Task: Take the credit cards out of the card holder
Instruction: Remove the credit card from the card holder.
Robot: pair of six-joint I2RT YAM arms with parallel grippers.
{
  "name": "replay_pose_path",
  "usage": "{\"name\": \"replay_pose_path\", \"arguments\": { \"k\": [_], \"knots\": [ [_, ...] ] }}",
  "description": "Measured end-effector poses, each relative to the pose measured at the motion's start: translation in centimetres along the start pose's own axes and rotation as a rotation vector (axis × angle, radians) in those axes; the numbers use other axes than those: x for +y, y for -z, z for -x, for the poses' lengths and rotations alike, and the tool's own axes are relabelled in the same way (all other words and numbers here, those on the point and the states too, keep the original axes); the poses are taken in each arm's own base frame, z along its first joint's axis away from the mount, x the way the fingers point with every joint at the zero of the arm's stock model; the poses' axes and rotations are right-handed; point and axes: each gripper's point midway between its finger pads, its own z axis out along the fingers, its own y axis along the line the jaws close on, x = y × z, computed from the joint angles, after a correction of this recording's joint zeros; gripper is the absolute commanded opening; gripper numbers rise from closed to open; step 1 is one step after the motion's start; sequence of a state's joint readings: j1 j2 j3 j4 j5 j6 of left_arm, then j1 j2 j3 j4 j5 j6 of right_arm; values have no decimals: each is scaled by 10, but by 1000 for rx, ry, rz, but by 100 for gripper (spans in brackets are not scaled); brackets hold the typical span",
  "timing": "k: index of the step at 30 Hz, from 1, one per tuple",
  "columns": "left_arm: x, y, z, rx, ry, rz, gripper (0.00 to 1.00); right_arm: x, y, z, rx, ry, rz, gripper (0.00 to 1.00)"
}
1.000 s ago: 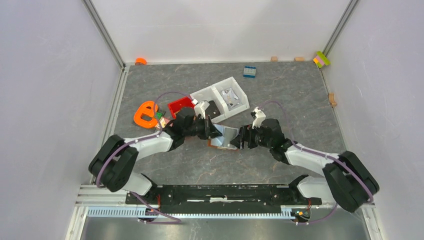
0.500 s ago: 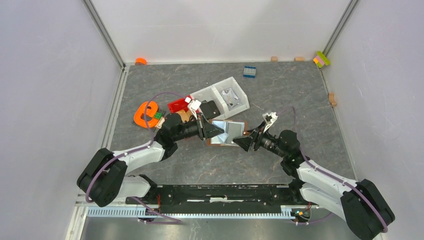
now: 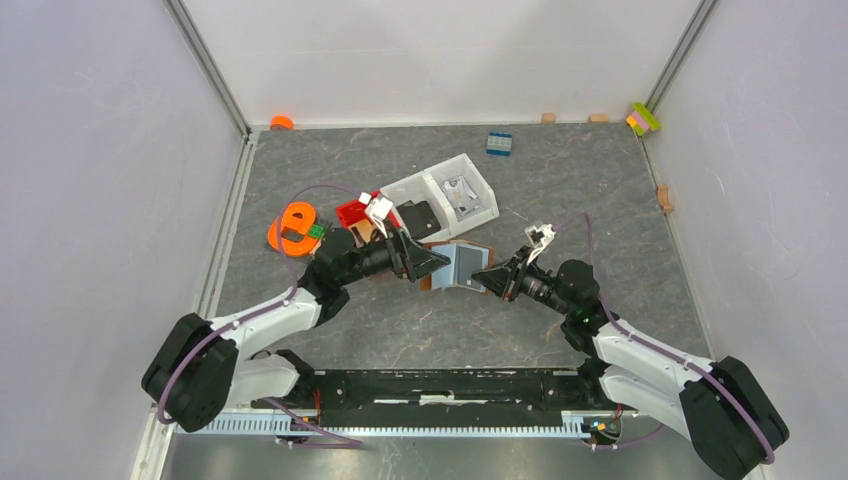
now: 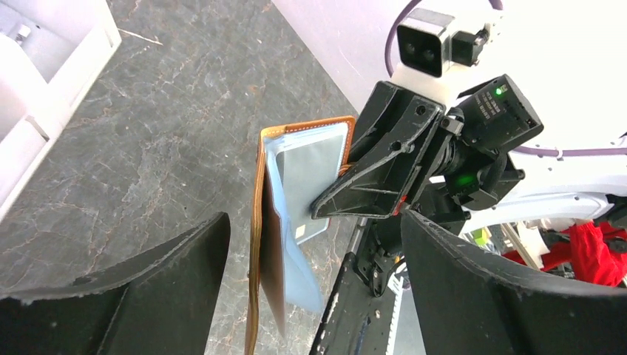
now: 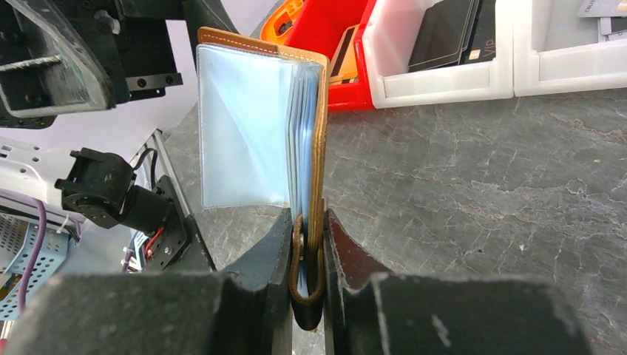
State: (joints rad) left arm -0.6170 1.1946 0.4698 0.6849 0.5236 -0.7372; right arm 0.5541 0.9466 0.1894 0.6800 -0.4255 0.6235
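The right tool (image 5: 307,244) is clamped on one edge of the small brown leather card holder (image 5: 319,133), holding it fanned open over the middle of the grey marbled table (image 3: 600,200); its clear sleeves are pale blue; the left tool (image 4: 314,229) gapes wide just beside it

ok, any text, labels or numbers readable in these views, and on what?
"VIP": on a black card in the white bin, right wrist view, printed sideways and faint.
Orange card in the red bin: print too blurred to read.
Card holder and its sleeves: no readable text.
Top view: everything too small to read.
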Motion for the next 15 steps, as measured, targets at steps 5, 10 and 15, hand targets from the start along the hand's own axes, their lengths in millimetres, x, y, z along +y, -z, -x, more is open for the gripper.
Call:
{"name": "replay_pose_path", "arguments": {
  "k": [5, 10, 15],
  "knots": [
    [5, 1, 0, -4, -2, 32, 93, -1, 0, -1, 5, -3, -6, 9],
    [23, -4, -15, 58, 32, 99, 92, -1, 0, -1, 5, -3, -5, 8],
    [39, -11, -25, 116, 67, 158, 60, -1, 0, -1, 3, -2, -4, 7]
  ]
}}
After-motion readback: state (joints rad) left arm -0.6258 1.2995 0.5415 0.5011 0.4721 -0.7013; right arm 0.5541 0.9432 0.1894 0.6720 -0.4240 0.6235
